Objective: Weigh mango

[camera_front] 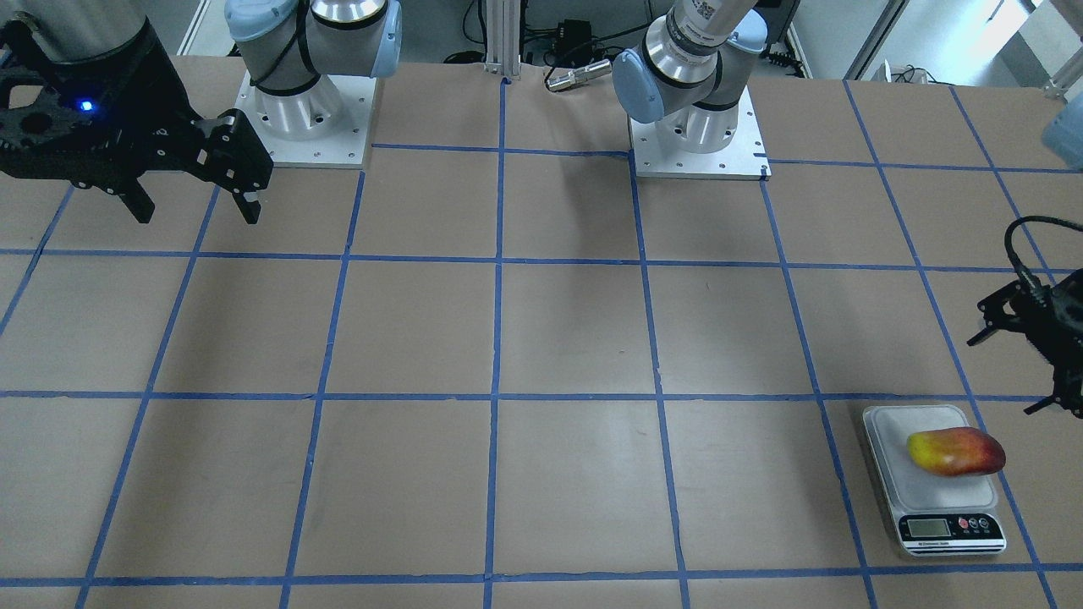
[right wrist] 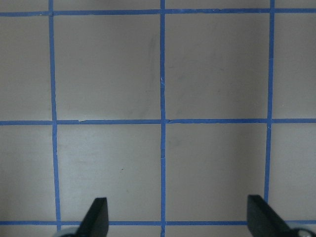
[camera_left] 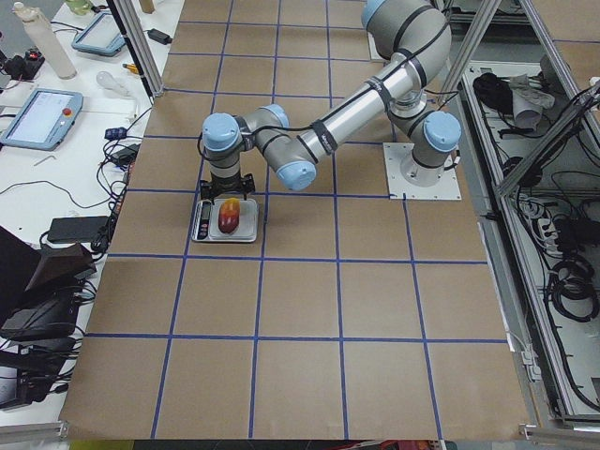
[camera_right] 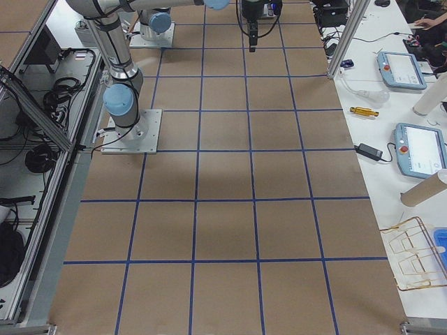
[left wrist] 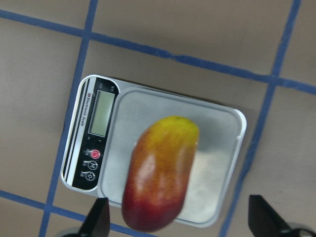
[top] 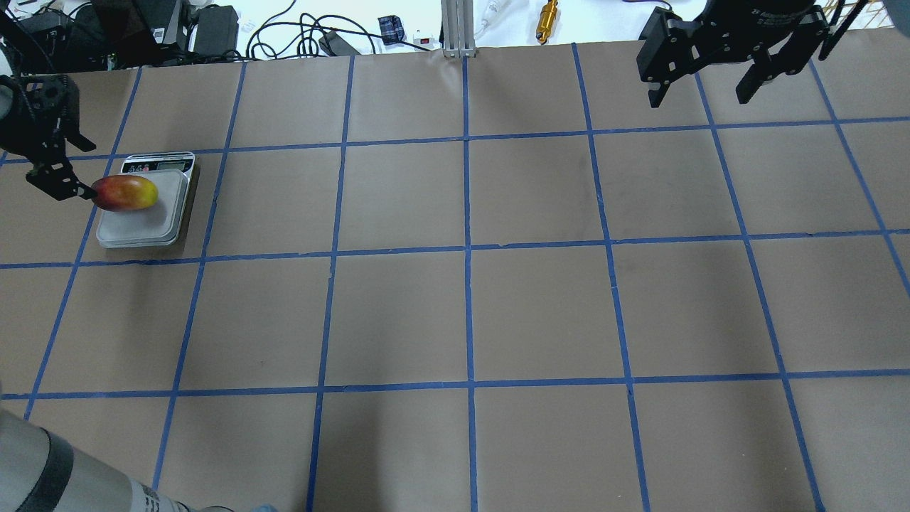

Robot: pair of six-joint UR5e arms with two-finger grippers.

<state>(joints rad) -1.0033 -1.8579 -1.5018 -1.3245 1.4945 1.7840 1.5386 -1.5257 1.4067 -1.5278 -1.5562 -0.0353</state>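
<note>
The mango (camera_front: 956, 451), yellow at one end and red-maroon at the other, lies on the platform of a small white digital scale (camera_front: 897, 457). Its red end overhangs the platform edge. In the overhead view the mango (top: 124, 193) and scale (top: 142, 224) sit at the far left. My left gripper (top: 84, 169) is open and empty, hovering well above the mango. In the left wrist view the mango (left wrist: 160, 173) lies on the scale (left wrist: 148, 108) between the spread fingertips (left wrist: 98, 219), apart from them. My right gripper (top: 698, 98) is open and empty, high over the far right.
Both arm bases (camera_front: 305, 118) (camera_front: 698, 135) stand on plates at the robot's side of the table. A gold metal cylinder (top: 547, 13) and cables lie beyond the table's far edge. The right wrist view shows only brown paper with blue tape lines (right wrist: 163, 121).
</note>
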